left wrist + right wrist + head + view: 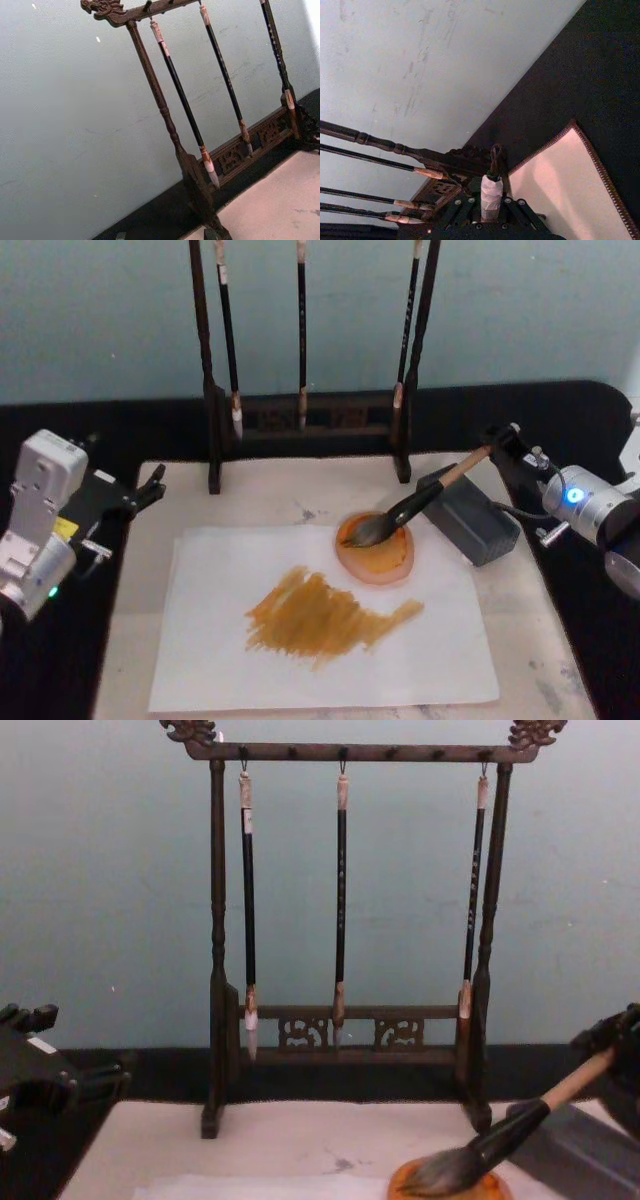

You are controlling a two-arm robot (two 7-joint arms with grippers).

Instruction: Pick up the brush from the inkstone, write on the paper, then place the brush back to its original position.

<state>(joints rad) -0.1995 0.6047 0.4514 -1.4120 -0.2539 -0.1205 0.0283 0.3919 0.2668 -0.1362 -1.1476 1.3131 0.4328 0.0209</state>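
Paper (pixel 430 660) streaked; right gripper (pixel 500 445) pinched brush (pixel 420 502) end, tip in dish (pixel 388 562) (return step). Next: release, retreat. Left gripper (pixel 150 488) idle, mat's (pixel 530 625) left edge.

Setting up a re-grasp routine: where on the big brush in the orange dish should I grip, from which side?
Grip the brush by its tan upper handle, coming from the robot's right: it slopes up that way over the grey block, bristles in the orange dish. The right end effector holds it there.

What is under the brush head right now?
The brush head, held by the right gripper, rests in an orange dish at the paper's edge; the dish floor beneath the bristles is covered. Left gripper idles left.
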